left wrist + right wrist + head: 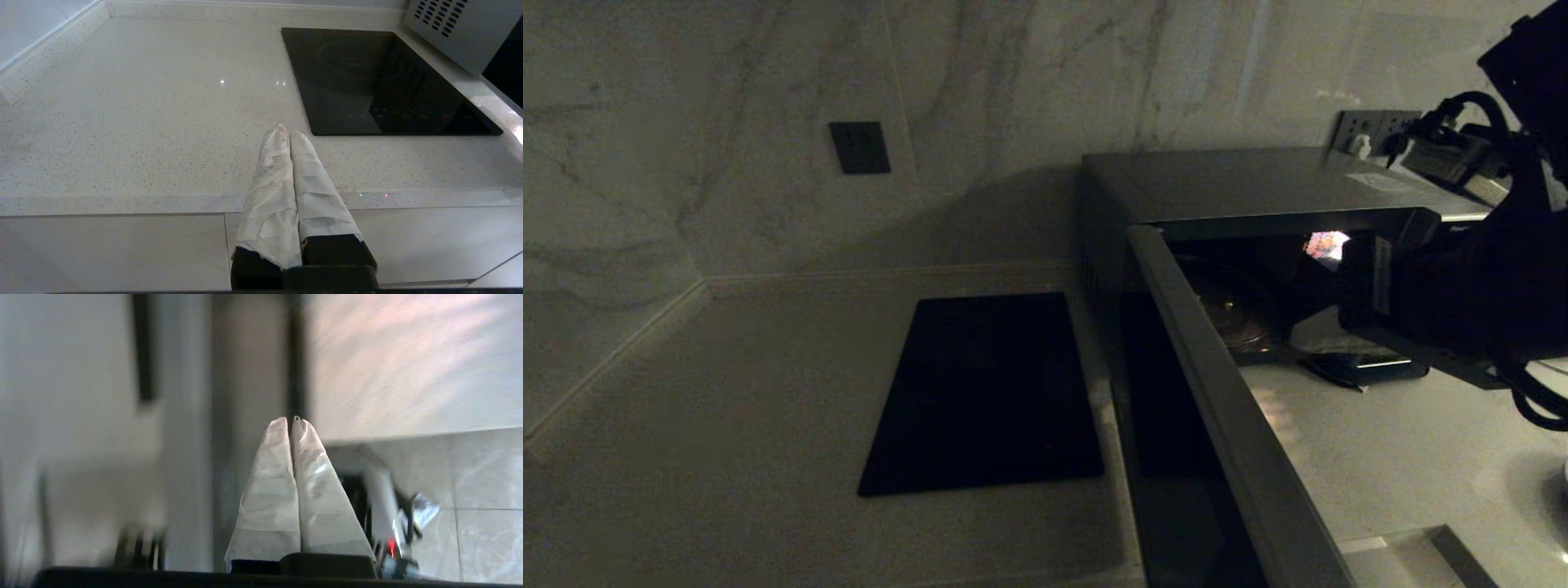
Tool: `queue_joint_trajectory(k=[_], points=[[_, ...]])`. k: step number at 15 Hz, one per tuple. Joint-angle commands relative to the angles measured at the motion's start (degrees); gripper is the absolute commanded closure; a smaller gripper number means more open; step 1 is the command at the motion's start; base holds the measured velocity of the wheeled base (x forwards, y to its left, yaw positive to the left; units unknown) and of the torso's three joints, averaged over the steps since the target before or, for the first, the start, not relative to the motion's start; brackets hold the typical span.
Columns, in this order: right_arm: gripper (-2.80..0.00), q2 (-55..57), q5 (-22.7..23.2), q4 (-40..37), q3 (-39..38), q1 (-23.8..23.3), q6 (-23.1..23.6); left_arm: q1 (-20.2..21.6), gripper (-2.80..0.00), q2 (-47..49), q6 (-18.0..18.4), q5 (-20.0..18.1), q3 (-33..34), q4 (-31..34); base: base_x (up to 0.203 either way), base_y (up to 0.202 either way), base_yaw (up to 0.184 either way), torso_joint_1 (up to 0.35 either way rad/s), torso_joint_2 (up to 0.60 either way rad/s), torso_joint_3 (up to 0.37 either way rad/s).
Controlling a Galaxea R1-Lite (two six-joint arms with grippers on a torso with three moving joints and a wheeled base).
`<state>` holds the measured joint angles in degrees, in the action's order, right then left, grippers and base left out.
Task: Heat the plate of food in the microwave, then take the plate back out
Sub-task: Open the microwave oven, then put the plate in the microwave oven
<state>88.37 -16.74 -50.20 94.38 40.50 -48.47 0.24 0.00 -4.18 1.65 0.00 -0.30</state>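
The microwave (1258, 184) stands on the counter at the right, and its door (1217, 392) is swung wide open toward me. Inside the dark cavity a round dish shape (1233, 309) shows dimly; I cannot tell whether it is the plate of food. My right arm (1429, 302) hangs in front of the open cavity. The right gripper (291, 420) is shut with nothing between its white-wrapped fingers. My left gripper (288, 132) is out of the head view. It is also shut and empty, hovering over the counter's front edge, left of the microwave (449, 28).
A flat black cooktop (988, 392) (380, 81) lies on the pale counter just left of the microwave. A dark flat object (1364, 367) lies in front of the cavity. Wall sockets with a plug (1372, 135) sit behind the microwave. The marble wall closes the back and left.
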Motion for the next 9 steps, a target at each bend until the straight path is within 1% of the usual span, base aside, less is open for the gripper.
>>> queue_joint_trajectory(k=[1, 3, 4, 6, 7, 9], points=[[0.0, 0.0, -8.0, -0.7, 0.2, -4.2, -2.2, 0.0, 0.0, 0.1, 0.0, 0.0, 0.0, 0.0, 0.0, 0.0, 0.0, 0.0, 0.0, 0.0], [0.0, -0.2, -10.4, -2.7, 0.6, -11.8, -1.0, 0.0, 0.0, 0.1, 0.0, 0.0, 0.0, 0.0, 0.0, 0.0, 0.0, 0.0, 0.0, 0.0], [0.0, -0.1, -12.7, -3.5, 0.1, -16.2, -0.3, 0.0, 0.0, 0.1, 0.0, 0.0, 0.0, 0.0, 0.0, 0.0, 0.0, 0.0, 0.0, 0.0], [0.0, -0.1, -16.0, -3.9, -3.1, -25.4, 1.0, 0.0, 0.0, 0.1, 0.0, 0.0, 0.0, 0.0, 0.0, 0.0, 0.0, 0.0, 0.0, 0.0], [0.0, -0.3, -16.6, -3.4, -5.0, -30.6, 2.4, 0.0, 0.0, 0.1, 0.0, 0.0, 0.0, 0.0, 0.0, 0.0, 0.0, 0.0, 0.0, 0.0], [0.0, -1.1, -16.5, 0.7, -8.8, -41.9, 5.7, 0.0, 0.0, 0.1, 0.0, 0.0, 0.0, 0.0, 0.0, 0.0, 0.0, 0.0, 0.0, 0.0]])
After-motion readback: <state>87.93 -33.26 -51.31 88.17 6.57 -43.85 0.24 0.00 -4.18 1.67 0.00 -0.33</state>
